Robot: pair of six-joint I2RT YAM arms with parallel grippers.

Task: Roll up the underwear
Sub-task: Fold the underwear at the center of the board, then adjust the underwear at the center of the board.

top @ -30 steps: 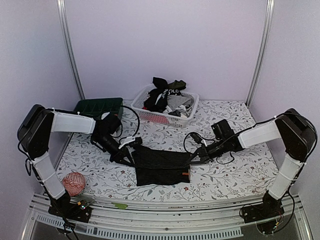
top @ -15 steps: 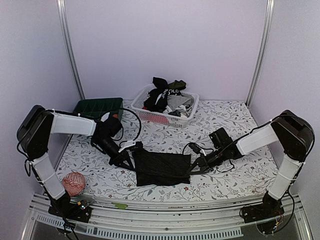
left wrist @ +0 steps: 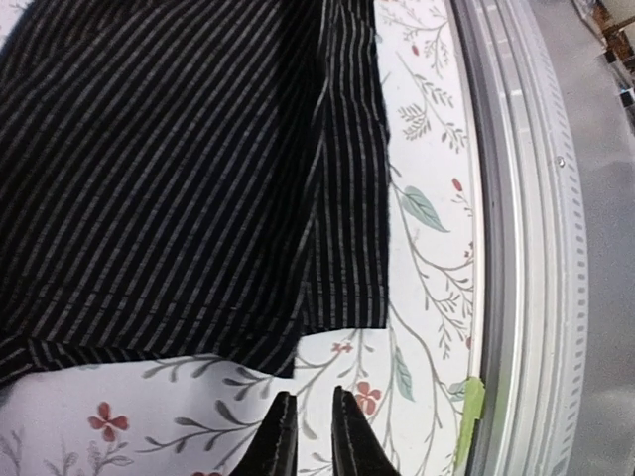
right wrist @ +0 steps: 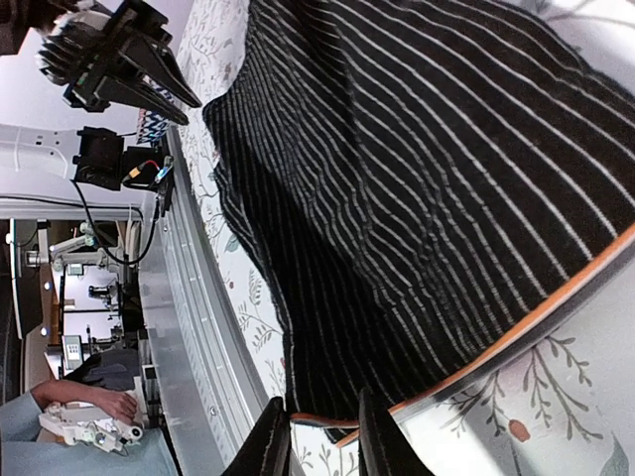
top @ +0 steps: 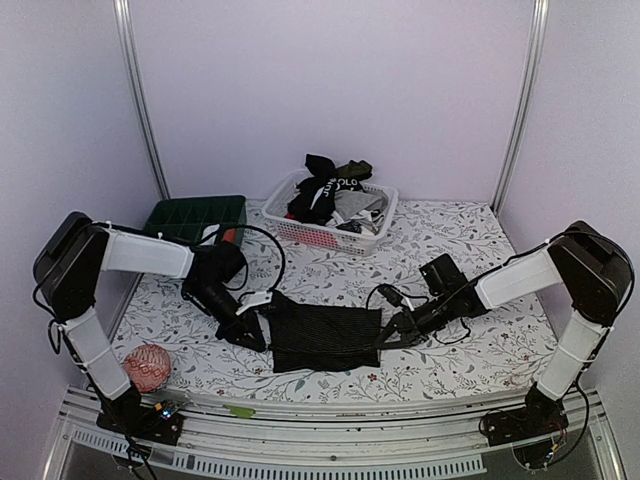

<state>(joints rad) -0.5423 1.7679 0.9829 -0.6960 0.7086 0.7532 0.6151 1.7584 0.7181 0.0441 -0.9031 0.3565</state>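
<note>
One black underwear [top: 325, 337] with thin pale stripes lies spread flat on the flowered table between my two arms. In the left wrist view the underwear [left wrist: 179, 169] fills the upper left, its folded corner just ahead of my left gripper [left wrist: 310, 421]. That gripper stands slightly open with only tablecloth in the gap. From above, the left gripper [top: 258, 338] sits at the cloth's left edge and my right gripper [top: 384, 338] at its right edge. The right gripper [right wrist: 317, 436] is open a little, and the orange waistband of the underwear [right wrist: 427, 178] runs between its fingers.
A white lattice basket [top: 283, 225] at the back middle holds a heap of mixed clothes [top: 330, 190]. A dark green crate [top: 197, 213] stands at the back left. A pink ball [top: 147, 366] lies near the left arm's base. A metal rail [left wrist: 526, 248] runs along the near edge.
Both grippers were shut on the cloth's side edges; now their jaws have parted slightly. The left one has drawn back off the cloth, which has settled flat.
</note>
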